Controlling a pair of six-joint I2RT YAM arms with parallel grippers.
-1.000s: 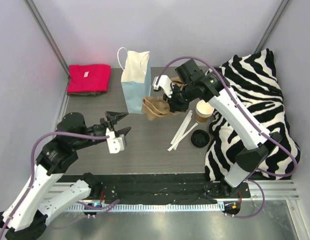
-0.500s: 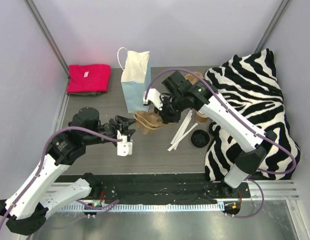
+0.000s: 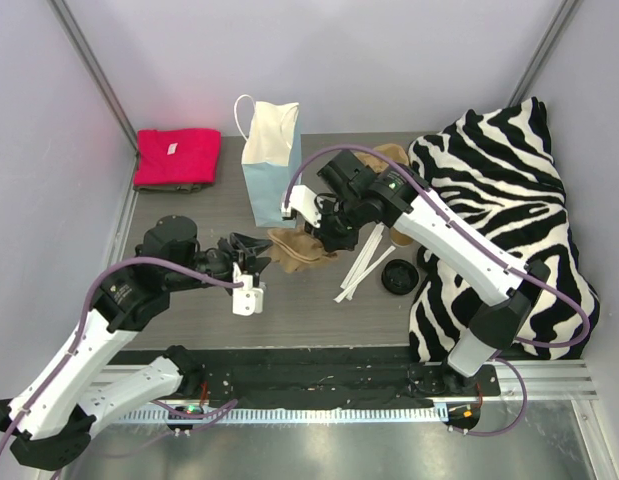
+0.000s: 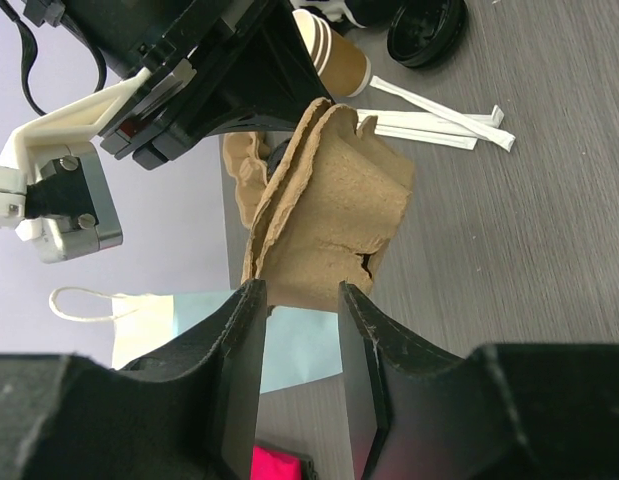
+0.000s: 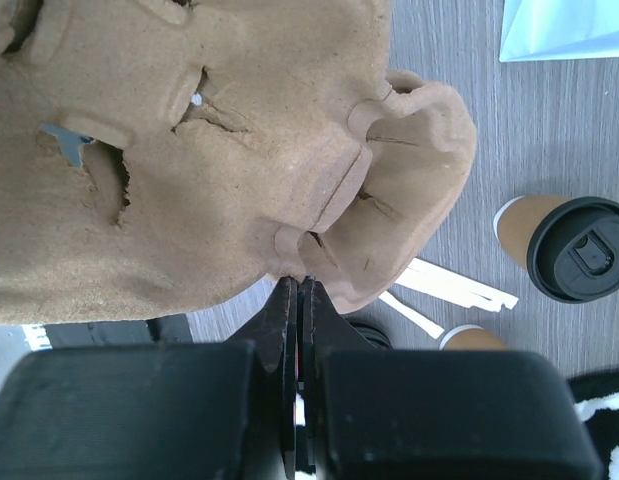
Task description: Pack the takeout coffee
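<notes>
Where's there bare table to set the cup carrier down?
Bare wood runs along the near edge, between the left claw and the black lid. A smaller patch lies between the red towel and blue bag. Crowded by the straws and zebra blanket.

Grey wood-grain bench (image 3: pixel 309 300). Crimson cloth (image 3: pixel 176 157) at ten o'clock, pale blue bag (image 3: pixel 271 192) with white handles at eleven, black-and-white zebra-striped blanket (image 3: pixel 509 190) at three. Centre: brown pulp carrier (image 3: pixel 301 246), white sticks (image 3: pixel 361 265), tan coffee cup (image 5: pixel 514 228) with black lid (image 5: pixel 586 250).

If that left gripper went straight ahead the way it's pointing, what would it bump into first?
The brown moulded-pulp cup carrier. It lies right in front of the left gripper, with its edge seemingly about at the fingertips, though depth is unclear.
</notes>
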